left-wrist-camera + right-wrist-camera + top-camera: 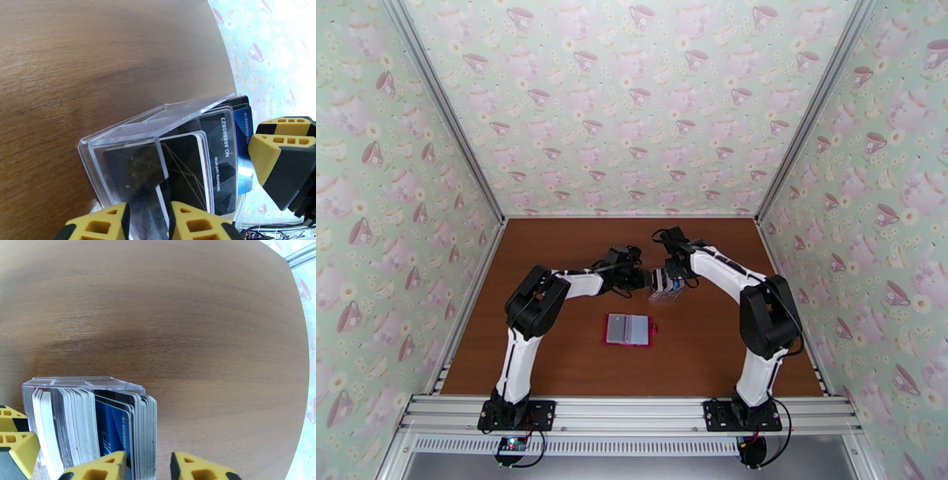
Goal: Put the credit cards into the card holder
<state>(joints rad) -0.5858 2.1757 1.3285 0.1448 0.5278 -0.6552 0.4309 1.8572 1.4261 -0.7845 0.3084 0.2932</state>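
Note:
The card holder (pixel 630 329) lies open and flat on the table, red-edged with a pale grey inside, in front of both arms. The credit cards (pixel 664 286) stand packed in a clear plastic rack (pixel 130 130) behind it. Black, white and blue cards (pixel 221 158) show through the plastic. My left gripper (pixel 149 213) is open at the rack's end wall (pixel 641 280). From the other end, my right gripper (pixel 148 465) straddles the outermost cards (pixel 143 429). Its jaws stand open, with a thin gap beside one finger (pixel 197 467). A blue card (pixel 114 425) sits just inside them.
Brown wooden table (pixel 553 355) walled on three sides by teacup-patterned panels (pixel 632 118). Metal rail (pixel 632 410) with both arm bases runs along the near edge. Bare wood lies left, right and behind the rack.

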